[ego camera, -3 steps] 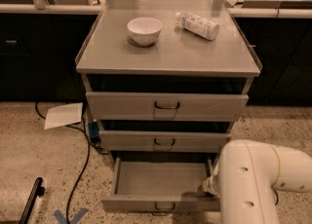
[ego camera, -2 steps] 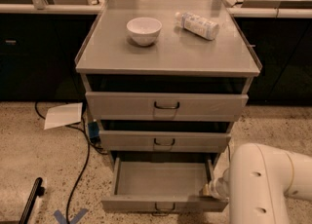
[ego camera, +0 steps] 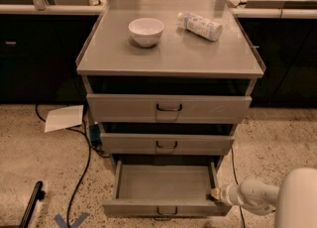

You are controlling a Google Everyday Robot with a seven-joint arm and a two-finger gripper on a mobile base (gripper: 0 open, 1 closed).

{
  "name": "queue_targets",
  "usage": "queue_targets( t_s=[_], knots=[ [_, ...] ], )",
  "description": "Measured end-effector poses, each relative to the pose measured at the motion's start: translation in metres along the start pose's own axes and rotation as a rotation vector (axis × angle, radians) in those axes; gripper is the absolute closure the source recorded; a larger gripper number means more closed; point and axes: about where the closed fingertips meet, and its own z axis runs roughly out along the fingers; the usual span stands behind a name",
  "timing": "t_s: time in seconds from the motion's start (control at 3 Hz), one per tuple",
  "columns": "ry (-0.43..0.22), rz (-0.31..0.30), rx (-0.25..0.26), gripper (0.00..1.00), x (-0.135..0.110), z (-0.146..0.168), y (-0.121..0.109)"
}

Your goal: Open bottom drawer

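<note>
The gripper (ego camera: 216,194) sits low at the right of the scene, its small tip touching the front right corner of the bottom drawer (ego camera: 166,185). Whether it is clenched or released cannot be told. Behind it, a smooth, rounded white arm (ego camera: 252,196) runs off to the right.

The bottom drawer lies directly left of the gripper. It stands open, jutting forward from the cabinet as a shallow grey metal tray with a flat, bare floor and thin side walls. Its narrow front panel carries one small dark loop handle (ego camera: 167,211) at the centre, left of and slightly below the gripper.

Further left of the gripper, on the speckled stone floor (ego camera: 29,172), are a blue tape cross (ego camera: 69,220), one dark cable (ego camera: 81,167) and one white sheet of paper (ego camera: 64,118).

Above and beyond the gripper are two more grey metal drawers, making three in all, each with one dark loop handle. The middle drawer (ego camera: 198,143) is wider than the bottom one, and the top drawer (ego camera: 208,107) is the widest. Both have flat fronts.

Higher and farther still, the flat grey cabinet top (ego camera: 168,56) has a low raised rim along its sides. On it stand one round white bowl (ego camera: 146,31), up and to the left of the gripper, and one pale plastic bottle (ego camera: 200,26) lying on its side, almost straight above the gripper. The two are apart.
</note>
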Motion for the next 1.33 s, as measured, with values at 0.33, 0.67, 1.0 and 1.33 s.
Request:
queue_targets(
  t_s=[0.33,0.67,1.0,1.33],
  knots=[
    [-0.199,-0.094,0.042,1.00,-0.029,-0.039,-0.004],
    [-0.276,-0.065,0.039,0.81,-0.037,-0.055,-0.004],
    [-0.276,-0.063,0.038,0.58,-0.037,-0.055,-0.004],
    [-0.276,-0.063,0.038,0.34,-0.037,-0.055,-0.004]
  ],
)
